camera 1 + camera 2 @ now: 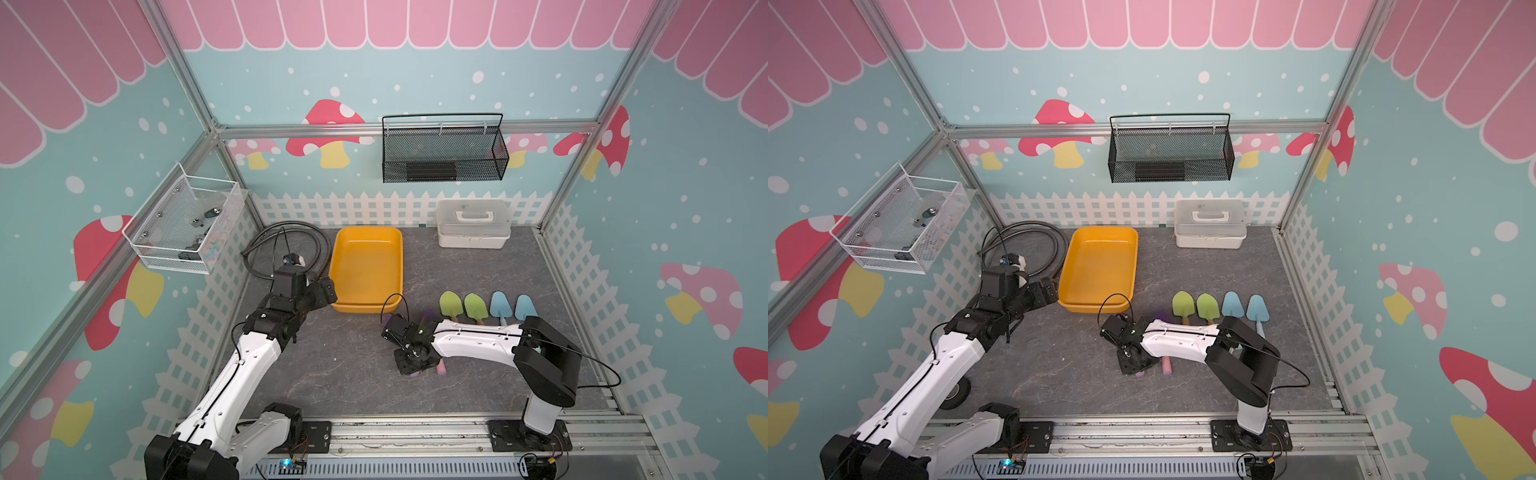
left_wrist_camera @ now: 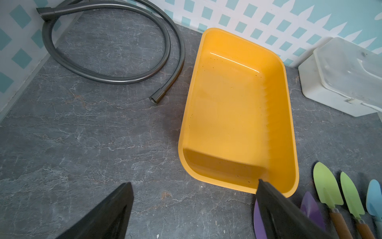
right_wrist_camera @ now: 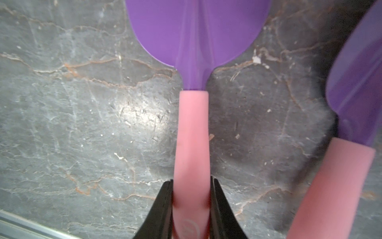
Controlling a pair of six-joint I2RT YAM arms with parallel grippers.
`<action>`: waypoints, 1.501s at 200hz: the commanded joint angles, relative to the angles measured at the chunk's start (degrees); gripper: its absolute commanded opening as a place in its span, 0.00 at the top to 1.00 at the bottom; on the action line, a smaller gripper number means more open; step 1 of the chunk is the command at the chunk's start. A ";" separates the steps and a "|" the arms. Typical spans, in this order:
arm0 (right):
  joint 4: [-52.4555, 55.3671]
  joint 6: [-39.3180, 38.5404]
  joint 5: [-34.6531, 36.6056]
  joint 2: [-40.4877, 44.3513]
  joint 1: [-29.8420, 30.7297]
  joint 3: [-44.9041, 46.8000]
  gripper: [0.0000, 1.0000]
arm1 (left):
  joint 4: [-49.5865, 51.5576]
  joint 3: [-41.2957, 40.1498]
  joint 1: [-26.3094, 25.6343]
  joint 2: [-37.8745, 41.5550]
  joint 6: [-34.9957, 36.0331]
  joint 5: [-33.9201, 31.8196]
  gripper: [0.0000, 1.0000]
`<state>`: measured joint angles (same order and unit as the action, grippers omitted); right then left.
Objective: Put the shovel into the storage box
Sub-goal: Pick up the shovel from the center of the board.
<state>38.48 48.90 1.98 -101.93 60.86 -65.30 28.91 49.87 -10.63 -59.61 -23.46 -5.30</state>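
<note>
Bright, even overhead light fills the enclosure in both top views, leaving faint shadows on the bench point(image 1: 353, 374) beneath the arms. The aluminium frame point(image 1: 257, 132) splays outward toward the picture edges. In the left wrist view a thin streak of glare crosses the storage box point(image 2: 227, 115), and the left hand point(image 2: 194, 183) is dark and soft. In the right wrist view a pale sheen lies beside the purple shovel point(image 3: 192, 134), whose handle blurs at the right hand point(image 3: 192, 181). A second purple shovel point(image 3: 355, 87) is unfocused and ringed by shadow.
</note>
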 commanded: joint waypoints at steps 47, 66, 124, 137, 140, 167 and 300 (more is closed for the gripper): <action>5.08 0.31 2.90 8.06 1.37 0.96 0.85 | 0.54 0.67 -0.26 -0.11 -0.23 2.14 0.04; 5.97 0.54 3.79 10.21 1.70 0.83 0.85 | 0.30 0.58 -0.35 0.02 -0.43 3.77 0.04; 9.20 -0.68 6.39 14.13 2.41 -4.29 0.87 | -4.55 0.93 -1.76 -0.73 -1.73 16.99 0.04; 9.58 -1.37 7.10 13.87 2.52 -5.93 0.87 | -5.49 1.11 -3.00 -1.69 -2.61 17.59 0.08; 9.60 -1.54 7.22 13.70 2.52 -6.39 0.87 | -5.75 1.11 -3.25 -1.96 -2.79 17.90 0.09; 10.45 -3.32 8.49 11.92 2.52 -10.60 0.87 | -7.87 1.33 -5.68 -3.89 -4.97 19.51 0.17; 11.59 -7.88 10.30 8.09 2.33 -19.47 0.89 | -20.03 -4.05 -5.89 -2.85 -12.40 31.49 0.46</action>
<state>49.21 42.68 10.79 -92.71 63.05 -81.95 11.68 47.27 -16.36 -63.57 -35.22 24.14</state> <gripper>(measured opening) 0.249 0.544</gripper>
